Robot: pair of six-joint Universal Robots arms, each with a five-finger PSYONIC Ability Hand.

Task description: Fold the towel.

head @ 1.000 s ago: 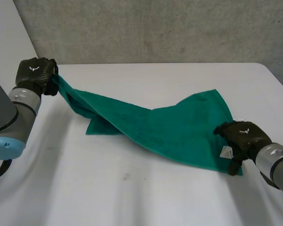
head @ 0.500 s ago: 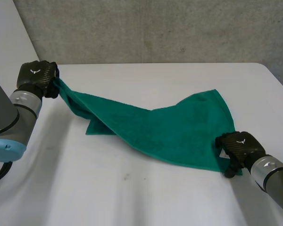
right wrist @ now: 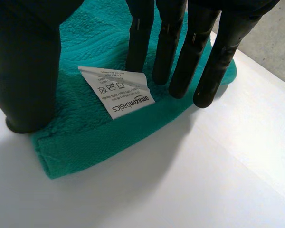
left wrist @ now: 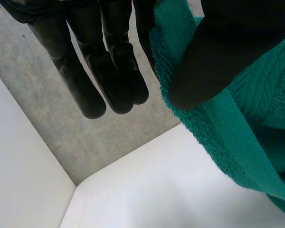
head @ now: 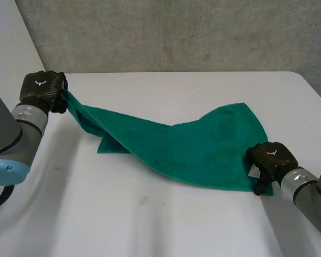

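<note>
- the green towel (head: 187,147) lies stretched across the white counter (head: 150,214) between the two arms.
- the left robot hand (head: 41,88) pinches one corner between its thumb and a finger and holds it up off the counter, so the towel slopes down away from it.
- the right robot hand (head: 270,158) sits on the opposite corner, its straight fingers and thumb pressing it flat on the counter, not gripping.
- a white label (right wrist: 116,90) on the towel lies under that palm, between thumb and fingers.

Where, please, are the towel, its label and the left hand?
towel (head: 192,152), head view, middle of the cloth.
label (right wrist: 116,90), right wrist view, middle of the white tag.
left hand (head: 40,87), head view, back of the hand.
</note>
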